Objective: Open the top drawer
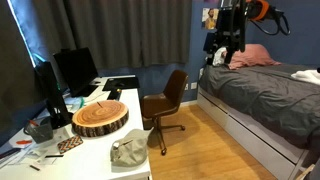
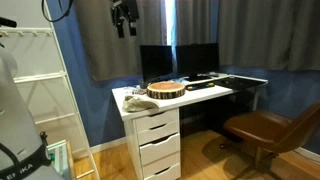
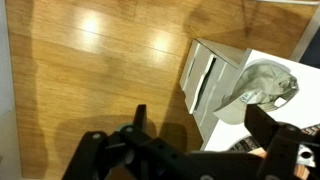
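Observation:
The top drawer (image 2: 155, 108) is the uppermost white front of the drawer stack under the white desk (image 2: 205, 93), and it is closed. In the wrist view the stack shows from above, with the top drawer (image 3: 229, 85) just under the desk edge. My gripper (image 2: 123, 24) hangs high in the air, well above and apart from the desk; it also shows in an exterior view (image 1: 222, 52). In the wrist view my gripper (image 3: 197, 118) is open and empty, its fingers spread wide over the wooden floor (image 3: 90, 70).
A round wooden slab (image 2: 166, 89) and a grey cap (image 2: 134, 100) lie on the desk above the drawers. Monitors (image 2: 178, 61) stand behind. A brown chair (image 2: 268, 130) stands beside the desk. A bed (image 1: 262, 90) fills the far side. A white rack (image 2: 35, 90) stands nearby.

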